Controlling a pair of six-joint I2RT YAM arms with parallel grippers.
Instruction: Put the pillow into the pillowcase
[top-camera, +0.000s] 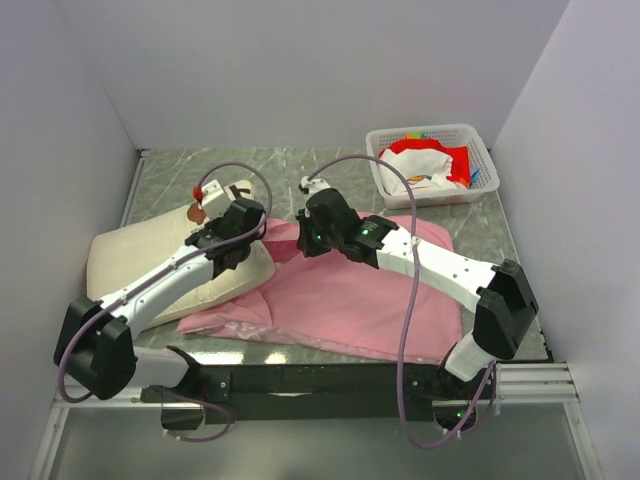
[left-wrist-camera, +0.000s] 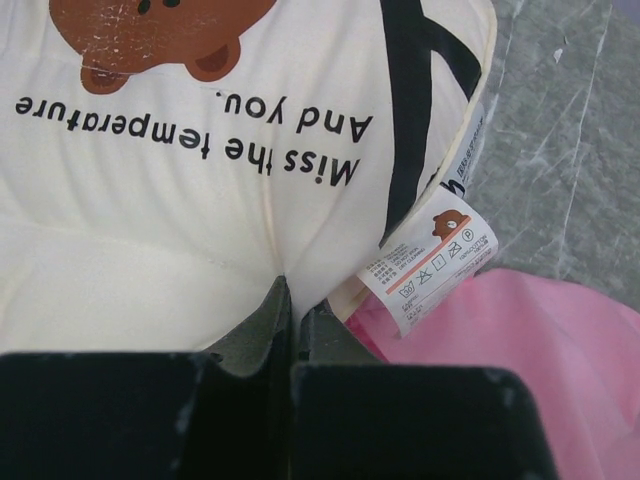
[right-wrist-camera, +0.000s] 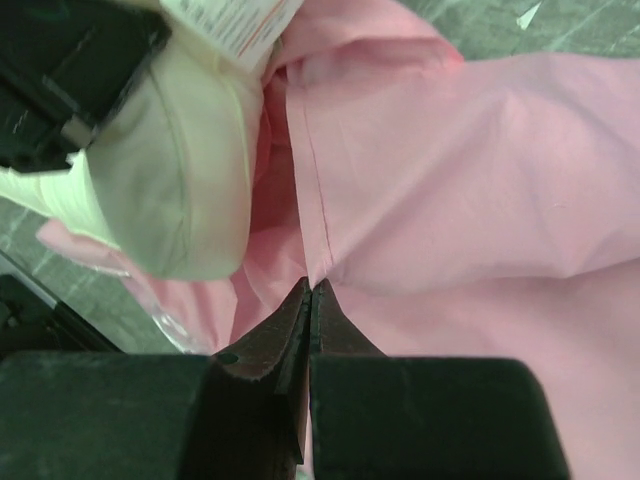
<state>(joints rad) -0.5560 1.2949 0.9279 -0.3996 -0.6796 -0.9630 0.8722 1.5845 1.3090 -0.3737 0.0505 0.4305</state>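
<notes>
- Left gripper (top-camera: 252, 238) over the right end of the pillow (top-camera: 150, 255); in the left wrist view, left gripper (left-wrist-camera: 290, 300) jaws pressed together, pinching a fold of the cream pillow (left-wrist-camera: 200, 200) fabric at the tips
- Right gripper (top-camera: 303, 240) at the left upper edge of the pillowcase (top-camera: 350, 290), just beside the left gripper; in the right wrist view, right gripper (right-wrist-camera: 311, 290) jaws closed tight on the pink pillowcase (right-wrist-camera: 460, 180), right at the stitched hem (right-wrist-camera: 305, 180)
- Pillow flat on the left half of the grey marble table (top-camera: 170, 170), outside the pillowcase; right corner lying over the pillowcase's left edge, touching it
- Pillowcase spread on the centre-right of the table, rumpled near the grippers, flatter toward the right arm
- Brown bear print (left-wrist-camera: 150, 40) and black lettering on the pillow face, upside down in the left wrist view; white care label (left-wrist-camera: 430, 260) with a small bear mark hanging off the pillow edge, over the pillowcase (left-wrist-camera: 540, 330); bare table (left-wrist-camera: 570, 130) beyond
- Rounded pillow (right-wrist-camera: 180, 190) corner above pink folds in the right wrist view; black block (right-wrist-camera: 70, 80) at top left probably the left gripper body, too cropped to confirm
- White plastic basket (top-camera: 484, 165) at the far right corner, well apart from both grippers; red and white cloth (top-camera: 430, 165) inside
</notes>
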